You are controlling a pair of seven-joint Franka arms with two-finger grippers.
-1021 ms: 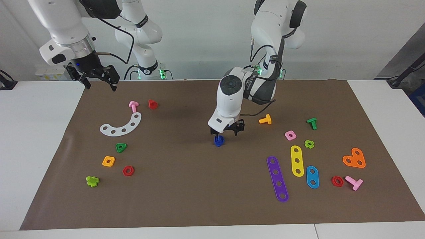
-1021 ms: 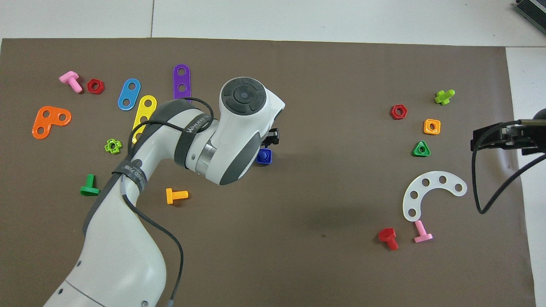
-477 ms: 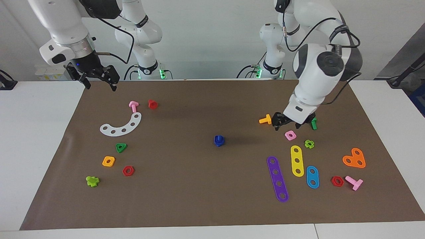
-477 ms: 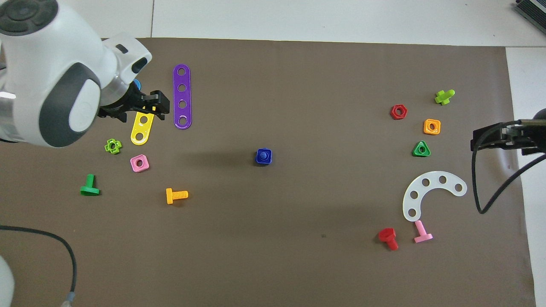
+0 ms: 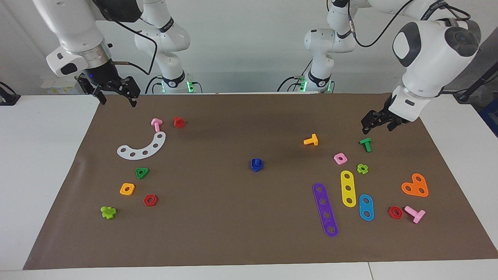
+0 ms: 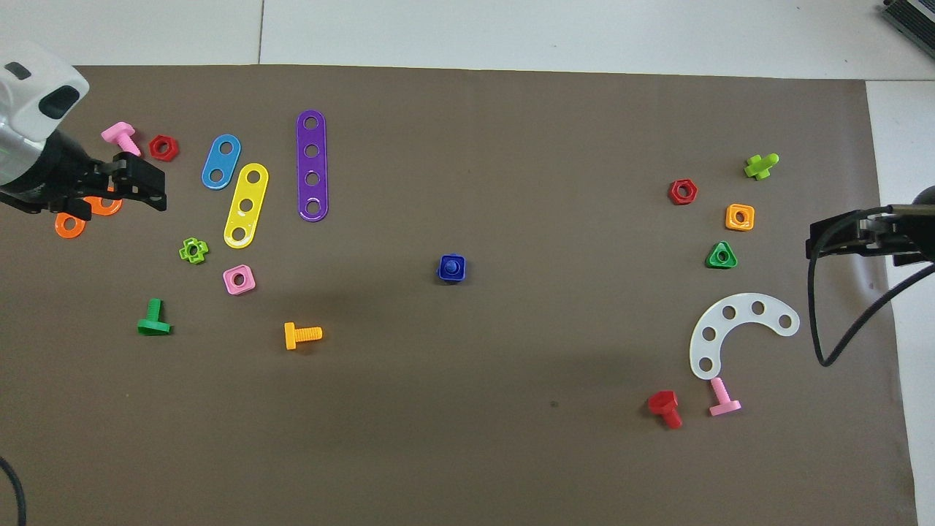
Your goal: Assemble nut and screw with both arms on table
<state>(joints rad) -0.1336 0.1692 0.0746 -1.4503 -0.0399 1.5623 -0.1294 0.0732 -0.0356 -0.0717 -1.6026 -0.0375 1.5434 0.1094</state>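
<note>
The dark-blue nut (image 6: 443, 273) sits threaded on the dark-blue screw (image 6: 453, 266), and the two stand as one piece in the middle of the brown mat on the table (image 5: 39, 163); the nut (image 5: 256, 167) and screw (image 5: 255, 160) are untouched. My left gripper (image 5: 378, 123) hangs open and empty in the air over the left arm's end of the mat; from above the left gripper (image 6: 117, 191) covers part of an orange plate. My right gripper (image 5: 116, 97) waits, open and empty, over the mat's edge at the right arm's end.
Loose toy parts lie at both ends of the mat. Toward the left arm: orange bolt (image 5: 311, 140), green bolt (image 5: 365, 144), pink nut (image 5: 340, 158), purple strip (image 5: 325, 209), yellow strip (image 5: 348, 188). Toward the right arm: white arc (image 5: 142, 147), red bolt (image 5: 178, 122), green triangular nut (image 5: 141, 172).
My left gripper let go of the blue piece at the mat's middle, rose and swung out to the left arm's end of the mat. The blue piece stayed put. The right arm has not moved.
</note>
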